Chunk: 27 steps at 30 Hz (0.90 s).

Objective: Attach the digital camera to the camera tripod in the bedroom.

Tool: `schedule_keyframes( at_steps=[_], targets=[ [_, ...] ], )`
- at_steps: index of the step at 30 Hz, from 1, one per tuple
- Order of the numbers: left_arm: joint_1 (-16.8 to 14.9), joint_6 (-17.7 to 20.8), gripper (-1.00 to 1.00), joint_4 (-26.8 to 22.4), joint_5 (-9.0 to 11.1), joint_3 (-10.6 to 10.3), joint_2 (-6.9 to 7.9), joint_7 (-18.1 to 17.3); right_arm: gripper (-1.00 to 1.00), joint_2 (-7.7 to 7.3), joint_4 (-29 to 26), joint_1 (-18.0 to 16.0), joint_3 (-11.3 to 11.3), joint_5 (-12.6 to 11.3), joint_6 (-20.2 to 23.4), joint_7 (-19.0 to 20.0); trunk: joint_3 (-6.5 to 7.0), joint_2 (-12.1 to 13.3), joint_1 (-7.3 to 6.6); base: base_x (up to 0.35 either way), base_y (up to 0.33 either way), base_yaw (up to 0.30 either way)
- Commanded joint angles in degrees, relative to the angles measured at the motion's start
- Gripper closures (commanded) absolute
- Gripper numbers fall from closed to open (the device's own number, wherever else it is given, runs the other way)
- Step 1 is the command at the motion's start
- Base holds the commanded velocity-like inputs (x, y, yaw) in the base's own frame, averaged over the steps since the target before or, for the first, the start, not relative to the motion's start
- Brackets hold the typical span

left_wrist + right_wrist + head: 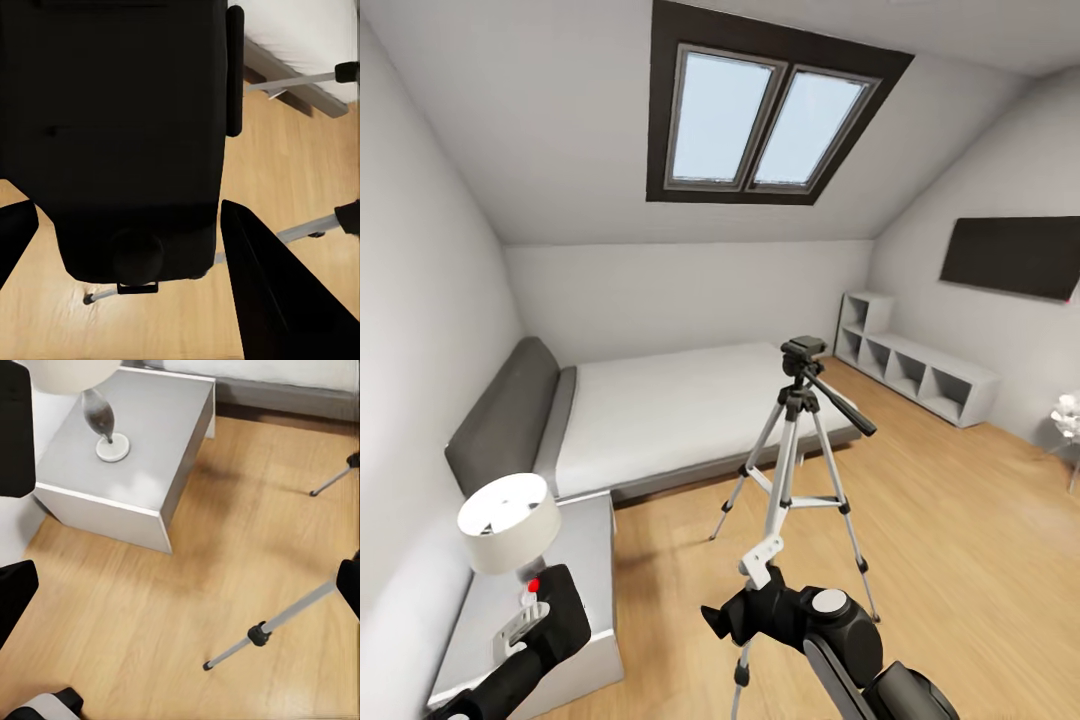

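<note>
Head view: the camera (556, 612) sits in our left gripper (530, 625) over the floor near the tripod; the tripod (795, 470) stands mid-floor before the bed (680, 415), head bare. We cannot tell whether our right gripper (745, 600) is open.

Left wrist view: fingers (262, 285) flank the black camera body (112, 135). We judge: carry it level and lower it squarely onto the tripod head.

Right wrist view: nightstand, lamp base (112, 448), tripod leg (262, 631).
</note>
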Motion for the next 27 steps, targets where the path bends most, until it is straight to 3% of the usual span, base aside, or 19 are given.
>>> schedule_keyframes(
  at_steps=[1, 11, 27],
  targets=[
    [-0.02, 0.39, 1.00, -0.07, 0.16, 0.13, -0.01, -0.18, -1.00, -0.02, -0.04, -0.08, 0.03, -0.16, 0.24, -0.02, -0.10, -0.09, 0.02, 0.000, 0.022, -0.258],
    [-0.04, 0.41, 1.00, -0.07, 0.18, 0.05, -0.01, -0.25, -1.00, -0.08, -0.04, -0.08, -0.05, -0.16, 0.20, -0.02, -0.10, -0.09, 0.02, 0.000, 0.017, -0.258],
    [-0.03, 0.58, 1.00, -0.21, 0.15, -0.13, -0.01, -0.34, -1.00, -0.10, -0.04, -0.08, -0.46, -0.15, 0.27, -0.02, -0.10, -0.09, 0.02, 0.000, 0.113, -0.258]
  ],
)
